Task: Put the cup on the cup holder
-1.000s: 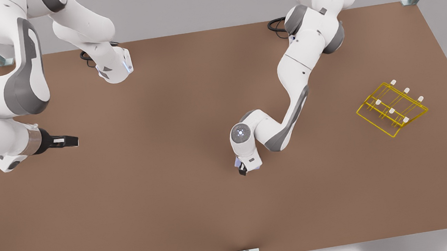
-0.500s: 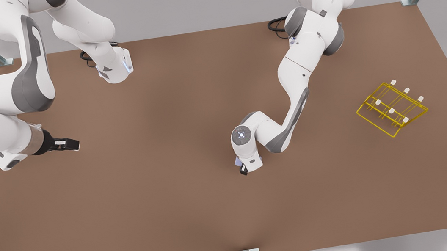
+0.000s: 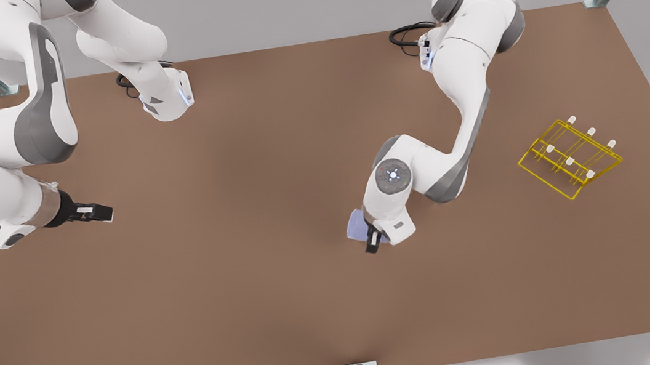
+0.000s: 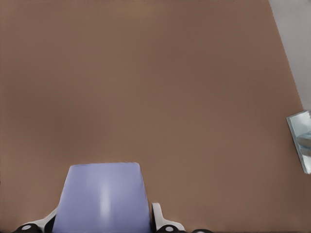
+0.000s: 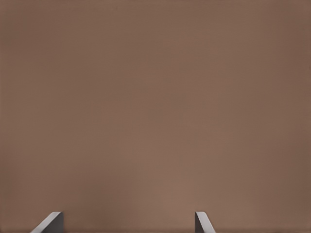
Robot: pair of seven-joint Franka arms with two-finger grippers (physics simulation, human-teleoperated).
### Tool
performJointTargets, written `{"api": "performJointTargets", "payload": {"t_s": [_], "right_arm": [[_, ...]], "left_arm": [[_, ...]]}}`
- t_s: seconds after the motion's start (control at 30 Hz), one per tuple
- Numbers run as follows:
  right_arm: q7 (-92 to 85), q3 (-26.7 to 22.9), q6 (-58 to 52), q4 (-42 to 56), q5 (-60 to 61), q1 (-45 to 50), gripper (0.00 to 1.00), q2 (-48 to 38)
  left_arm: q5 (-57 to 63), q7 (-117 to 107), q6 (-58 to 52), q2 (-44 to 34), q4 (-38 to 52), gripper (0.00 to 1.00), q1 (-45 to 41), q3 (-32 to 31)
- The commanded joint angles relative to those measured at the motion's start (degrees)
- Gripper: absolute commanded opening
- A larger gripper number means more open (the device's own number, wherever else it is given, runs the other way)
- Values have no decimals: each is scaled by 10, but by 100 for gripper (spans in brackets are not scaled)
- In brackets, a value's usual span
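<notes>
The left end effector (image 3: 373,240), near the middle of the brown bench (image 3: 254,315), holds the cup (image 3: 358,226) clamped between its fingers; the carry step is in hand. Next it must travel toward the front view's right to the cup holder (image 3: 570,157), well apart, and settle the cup over a prong. The right end effector (image 3: 94,212) waits at the front view's left, fingers spread wide, with bare brown bench around.

Front view looks down from overhead; wrist views face the table (image 3: 267,313) closely.

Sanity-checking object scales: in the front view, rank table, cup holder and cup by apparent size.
1. table, by far the largest.
2. cup holder.
3. cup, smallest, though the left gripper holding it partly hides it.
</notes>
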Motion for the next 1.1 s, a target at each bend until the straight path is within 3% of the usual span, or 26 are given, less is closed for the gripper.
{"api": "performJointTargets", "payload": {"t_s": [0.0, 0.1, 0.27, 0.3, 0.33, 0.5, 0.63, 0.7, 0.73, 0.77, 1.07], "right_arm": [[7, 0, 0, 0, 0, 0, 100, -1], [7, 0, -1, 0, 0, 0, 100, 0], [6, 0, 1, -1, 0, 0, 100, 4], [7, 0, 4, -2, 0, 0, 100, 4], [7, 0, 5, -2, -1, -1, 100, 4], [8, -1, 26, -5, -1, -2, 100, 8], [2, -1, 63, 2, -15, -1, 100, 6], [2, -2, 52, 71, -15, -2, 100, 35], [-2, -2, 52, 71, -9, -3, 100, 37], [-20, -2, 52, 70, -14, 0, 100, 37], [-60, -1, 96, 55, -50, 4, 100, 53]], "left_arm": [[50, 34, -66, -16, 1, 71, -18, 0], [214, 32, -195, -15, 1, 71, -84, 3], [465, 33, -421, 5, -3, 71, -113, 5], [486, 33, -454, 10, -2, 72, -114, 17], [483, 33, -500, 18, -2, 72, -145, 71], [479, 31, -664, 51, -5, 72, -137, 94], [439, 11, -686, 74, -6, 72, -130, 131], [431, 10, -686, 85, -7, 74, -103, 134], [432, -3, -686, 86, -9, 74, -92, 134], [433, -18, -686, 87, -10, 66, -82, 135], [431, -35, -680, 87, -29, 69, -27, 135]]}}
